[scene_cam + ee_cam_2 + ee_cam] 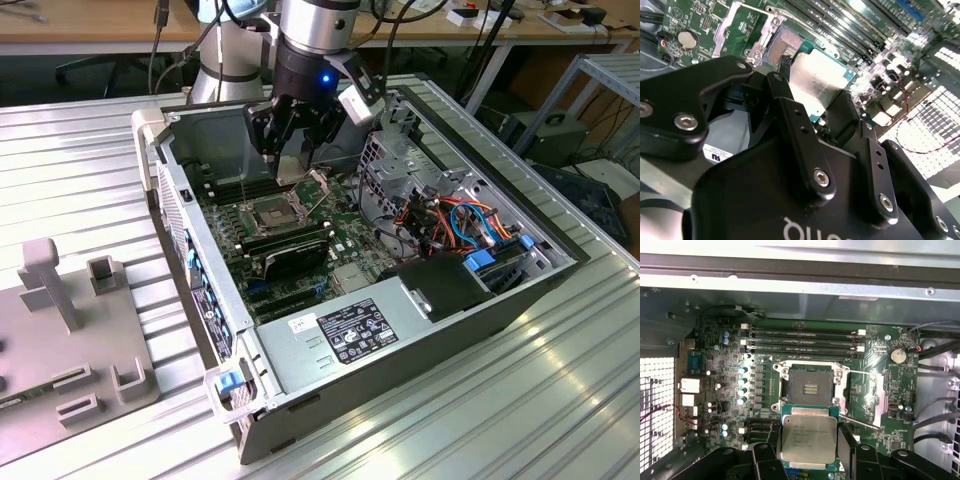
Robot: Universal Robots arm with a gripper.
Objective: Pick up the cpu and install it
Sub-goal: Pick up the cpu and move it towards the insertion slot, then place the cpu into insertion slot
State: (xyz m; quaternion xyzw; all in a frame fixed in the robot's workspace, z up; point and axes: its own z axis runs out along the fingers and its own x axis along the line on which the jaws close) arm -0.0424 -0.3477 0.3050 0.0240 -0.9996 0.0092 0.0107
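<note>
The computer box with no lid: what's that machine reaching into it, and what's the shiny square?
That's a robot arm with a gripper at its end. One picture comes from a camera off the arm; two cameras ride near its wrist. The computer case lies open on a ribbed metal table. The shiny square is the cpu, the computer's brain chip, pinched in the gripper. It hangs over the green motherboard, near the open socket, not in it yet.

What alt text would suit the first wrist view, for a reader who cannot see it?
The hand grips the cpu by two edges, above a green motherboard inside a computer case. Near it lies the open, empty socket.
</note>
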